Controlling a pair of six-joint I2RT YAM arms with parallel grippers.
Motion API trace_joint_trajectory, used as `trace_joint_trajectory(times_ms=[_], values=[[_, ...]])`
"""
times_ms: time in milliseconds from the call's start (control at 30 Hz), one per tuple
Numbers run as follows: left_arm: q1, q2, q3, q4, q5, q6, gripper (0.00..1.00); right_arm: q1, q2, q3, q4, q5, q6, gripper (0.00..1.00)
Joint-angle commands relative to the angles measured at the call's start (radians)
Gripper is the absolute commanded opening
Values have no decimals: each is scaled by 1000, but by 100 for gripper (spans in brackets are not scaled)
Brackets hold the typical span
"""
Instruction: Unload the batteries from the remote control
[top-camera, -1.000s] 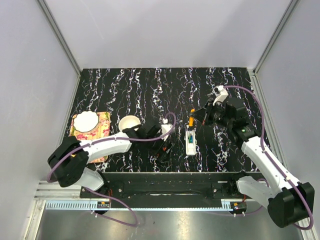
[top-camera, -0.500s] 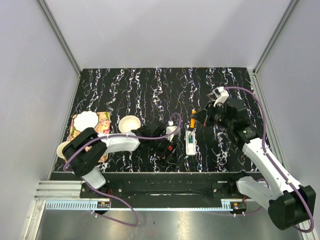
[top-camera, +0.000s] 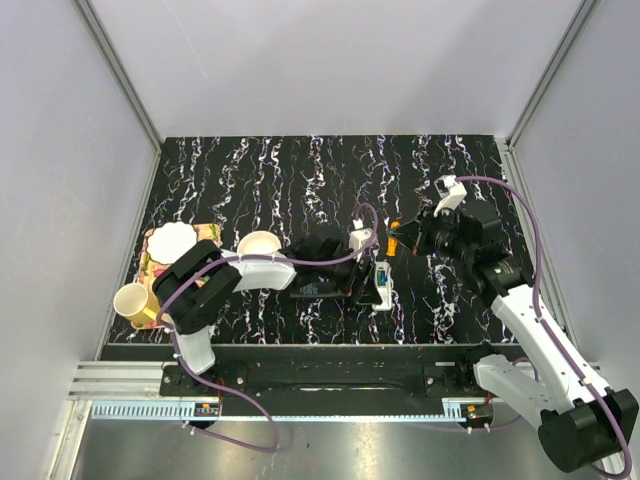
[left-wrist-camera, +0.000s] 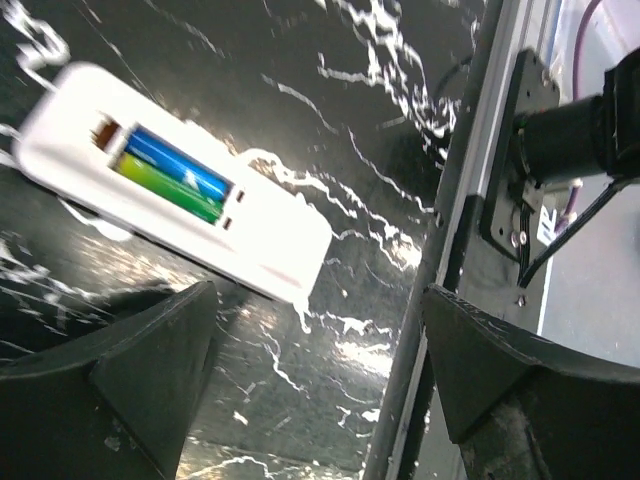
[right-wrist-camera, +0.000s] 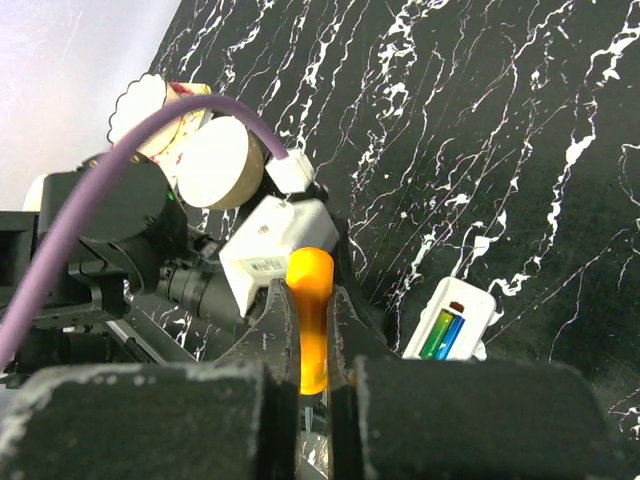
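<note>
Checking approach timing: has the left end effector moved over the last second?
Yes. In the top view the left end effector has swung right, closing on the remote control, which stayed put.

1. From above, the left fingers blur into one dark mass against the desk. Their tips cover the remote control along its 9 o'clock side.
2. In that view the batteries are a speck of colour, too small to tell apart.
3. In the left wrist view the remote control's 10 o'clock end is smeared, and the bottom edge cuts off both fingers.
4. In the right wrist view the right fingers hide the remote control's 6 o'clock end and the batteries' lower parts. The orange stick disappears between them at its lower end.
5. From above, the left arm covers the floral mat at its 5 o'clock corner.
</note>
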Motion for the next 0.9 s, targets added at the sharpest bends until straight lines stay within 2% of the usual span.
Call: trace_joint_trajectory(times_ms=[0, 133, 267, 367, 600, 867], values=[[50, -94, -34, 205, 56, 5, 88, -7, -34, 52, -11, 40, -20, 0], [96, -242, -121, 167, -47, 109, 90, -5, -37, 58, -19, 43, -28, 0], [97, -334, -134, -87, -191, 338, 92, -5, -20, 57, -14, 29, -26, 0], [103, -343, -154, -156, -283, 415, 93, -4, -14, 47, -2, 23, -20, 0], [119, -265, -183, -180, -276, 409, 91, -5, -10, 43, 7, 0, -16, 0], [125, -208, -215, -107, -190, 350, 91, -4, -22, 31, 9, -9, -12, 0]])
